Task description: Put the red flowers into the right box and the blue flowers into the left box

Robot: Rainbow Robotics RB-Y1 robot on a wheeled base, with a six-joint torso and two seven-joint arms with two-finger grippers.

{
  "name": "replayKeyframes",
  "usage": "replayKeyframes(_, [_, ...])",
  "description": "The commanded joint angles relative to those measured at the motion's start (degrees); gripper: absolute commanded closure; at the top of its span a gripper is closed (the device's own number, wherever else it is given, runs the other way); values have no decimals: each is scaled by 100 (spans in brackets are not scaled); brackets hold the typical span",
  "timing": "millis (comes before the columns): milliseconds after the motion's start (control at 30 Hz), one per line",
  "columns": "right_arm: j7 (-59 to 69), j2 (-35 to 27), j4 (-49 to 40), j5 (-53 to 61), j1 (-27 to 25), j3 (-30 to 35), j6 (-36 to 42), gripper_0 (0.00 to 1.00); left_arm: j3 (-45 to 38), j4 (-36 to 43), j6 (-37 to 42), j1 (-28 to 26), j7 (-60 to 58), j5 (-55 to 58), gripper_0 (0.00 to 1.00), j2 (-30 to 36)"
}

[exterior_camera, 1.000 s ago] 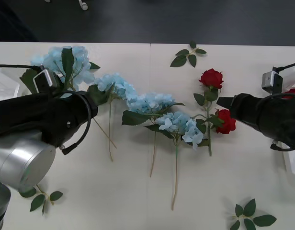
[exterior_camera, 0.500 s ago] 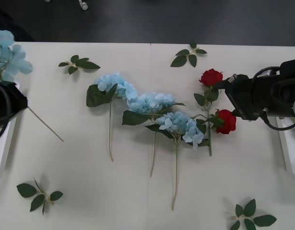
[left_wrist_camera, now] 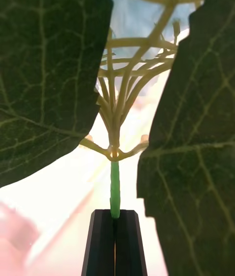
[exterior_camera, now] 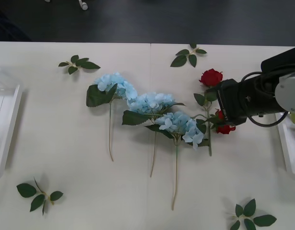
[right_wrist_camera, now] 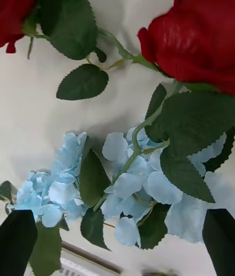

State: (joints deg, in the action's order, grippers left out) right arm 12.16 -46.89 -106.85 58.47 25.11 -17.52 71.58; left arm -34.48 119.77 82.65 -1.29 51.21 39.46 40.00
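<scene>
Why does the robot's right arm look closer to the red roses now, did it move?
Yes. The right gripper has slid toward the robot's left, over the lower red rose, nearing the blue flowers, fingers open.

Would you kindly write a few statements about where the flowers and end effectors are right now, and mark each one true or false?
1. Three pale-blue hydrangea clusters lie on the white table. True.
2. The left end effector is open and holds nothing. False: its black fingers are shut on the thin green stem of a blue hydrangea.
3. The right end effector is open over the dark-red artificial roses. True: its fingers sit at the two corners of the right wrist view, with both roses ahead.
4. Both roses already lie in a white box. False: they lie on the table beside the hydrangeas.
5. A loose green leaf sprig lies on the table. True.
</scene>
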Motion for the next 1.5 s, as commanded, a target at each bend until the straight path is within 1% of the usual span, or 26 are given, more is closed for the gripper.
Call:
replayKeyframes(33, [560,286,375,86,380,99,303,0,-15,-876,-320,366,565,-78,100,474])
replayKeyframes(100, [560,409,586,50,477,91,418,0,29,-1404,-496,525,785,-78,100,579])
replayKeyframes(267, [524,655,1026,-20,565,91,427,0,240,-2494,-962,876,1321,-78,100,711])
replayKeyframes(300, [524,690,1087,-29,583,73,418,0,257,-2617,-1014,929,1383,-78,100,711])
replayKeyframes(333, [507,725,1210,-46,609,20,400,0,319,-2907,-1129,1017,1532,-105,100,711])
replayKeyframes(433, [480,716,1395,-99,679,-243,216,0,486,-3425,-1348,1210,1787,-140,100,711])
replayKeyframes(633, [489,725,1694,-178,714,-665,-400,0,837,-4164,-1744,1500,1928,-245,100,711])
replayKeyframes(767, [516,734,1755,-169,714,-700,-461,0,1022,-4418,-1920,1562,1963,-316,100,711])
replayKeyframes(933, [542,725,1755,-125,732,-700,-461,0,1119,-4445,-1972,1562,1945,-360,100,711])
replayKeyframes(1000, [551,725,1755,-125,732,-700,-461,0,1119,-4445,-1972,1562,1954,-360,78,711])
replayKeyframes(1033, [551,725,1755,-125,732,-700,-461,0,1110,-4436,-1963,1562,1945,-333,55,711])
replayKeyframes(1067, [551,725,1755,-125,732,-700,-461,0,1110,-4436,-1963,1562,1954,-316,43,711])
replayKeyframes(1100, [551,725,1755,-125,741,-700,-461,0,1110,-4410,-1972,1562,1963,-298,35,711])
replayKeyframes(1200, [551,725,1755,-125,741,-700,-461,0,1119,-4366,-1963,1562,1963,-263,31,711])
replayKeyframes(1300, [542,734,1852,-99,750,-700,-470,0,1110,-4199,-1788,1553,1972,-201,30,711])
replayKeyframes(1400, [498,743,2010,-2,776,-700,-575,0,1022,-3768,-1331,1535,1972,-114,27,711])
replayKeyframes(1500, [463,743,2159,24,793,-700,-725,0,943,-3188,-838,1439,1972,106,27,711])
